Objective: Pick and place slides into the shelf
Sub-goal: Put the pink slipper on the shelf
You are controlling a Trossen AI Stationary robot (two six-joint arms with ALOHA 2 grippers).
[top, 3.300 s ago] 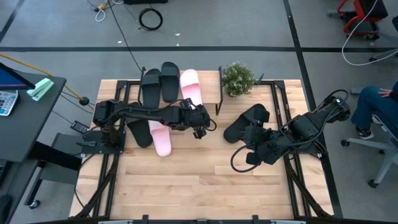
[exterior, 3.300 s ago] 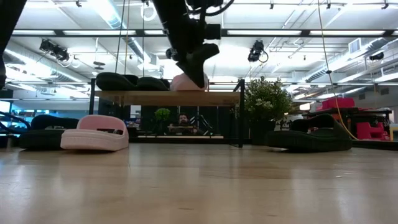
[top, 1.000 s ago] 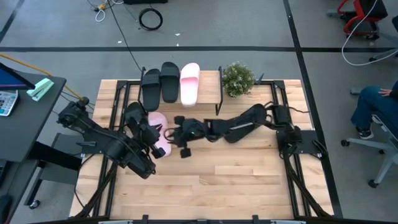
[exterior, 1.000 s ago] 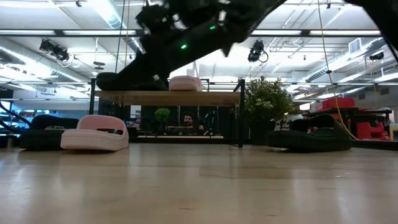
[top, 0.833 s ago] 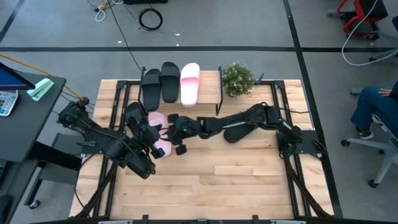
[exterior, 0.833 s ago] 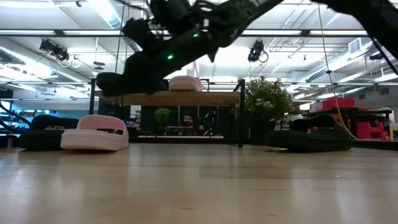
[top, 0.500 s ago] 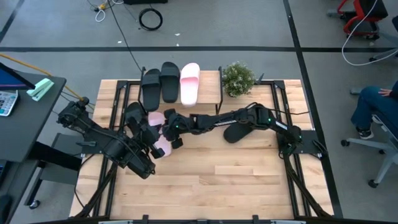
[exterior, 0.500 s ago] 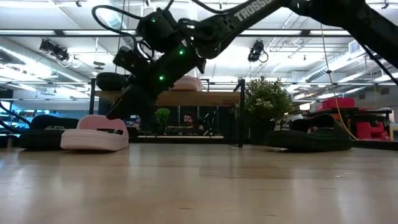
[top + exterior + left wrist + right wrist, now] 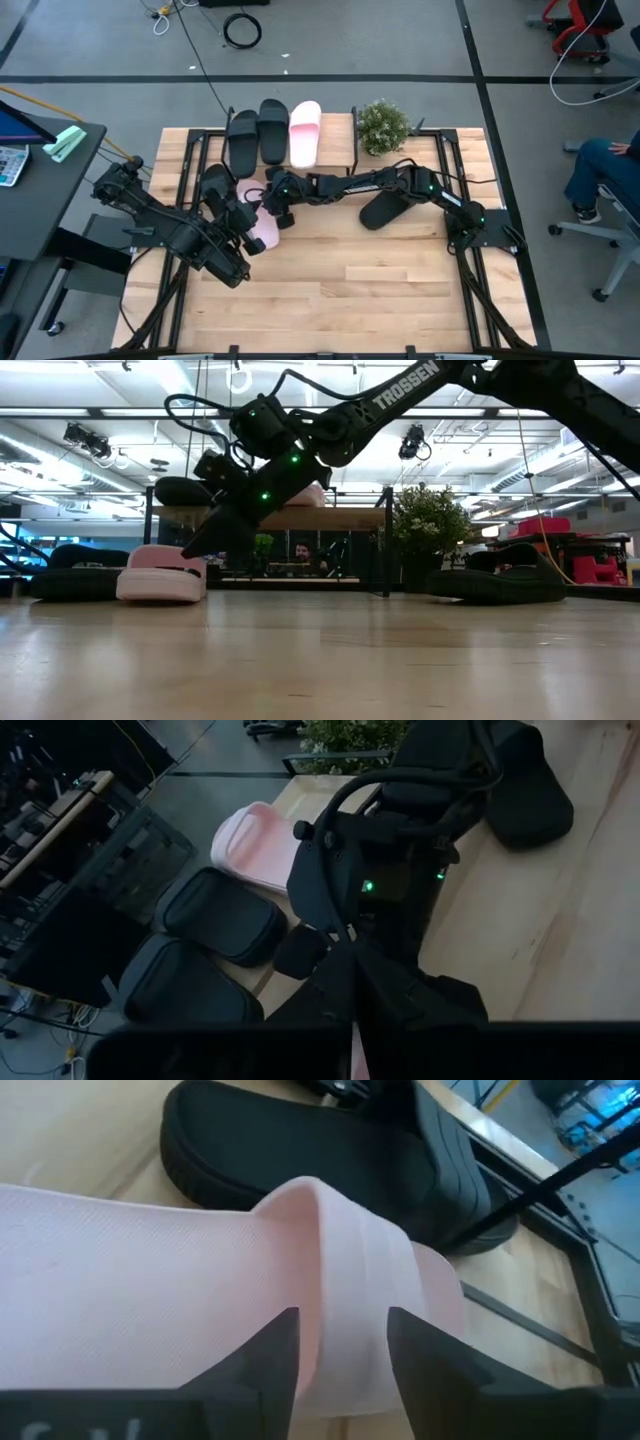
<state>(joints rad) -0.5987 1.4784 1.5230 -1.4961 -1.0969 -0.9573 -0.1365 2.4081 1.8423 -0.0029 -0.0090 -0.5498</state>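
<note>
A pale pink slide [image 9: 262, 222] lies sole-down on the table in front of the shelf [image 9: 335, 135]. My right arm stretches across from the table's right, and my right gripper [image 9: 342, 1315] is down on this slide's strap. Two black slides [image 9: 243, 140] and one pink slide [image 9: 305, 133] rest on the shelf's top board. Another black slide [image 9: 385, 210] lies under the right arm, and one [image 9: 215, 190] sits beside my left gripper [image 9: 240, 215], which waits at the pink slide's left side. My right gripper is part open around the open edge of the pink slide's wide strap [image 9: 322, 1270]. One finger [image 9: 275, 1355] is on the footbed side of that edge and the other [image 9: 420, 1355] over the strap's ribbed outer face. It comes slanting down from the table's right. The slide's sole [image 9: 160, 595] is on the table.
A small potted plant [image 9: 383, 125] stands at the shelf's right end. In the right wrist view, a black slide [image 9: 330, 1160] lies just beyond the pink one. The near half of the table [image 9: 340, 290] is bare wood. A seated person [image 9: 600, 170] is off the table's right side.
My right arm has reached toward the table's left edge and come down from shelf height onto the pink slide on the table. In the low view, that slide's left end has drawn in a little to the right. The left arm has risen and drawn back to the left.
</note>
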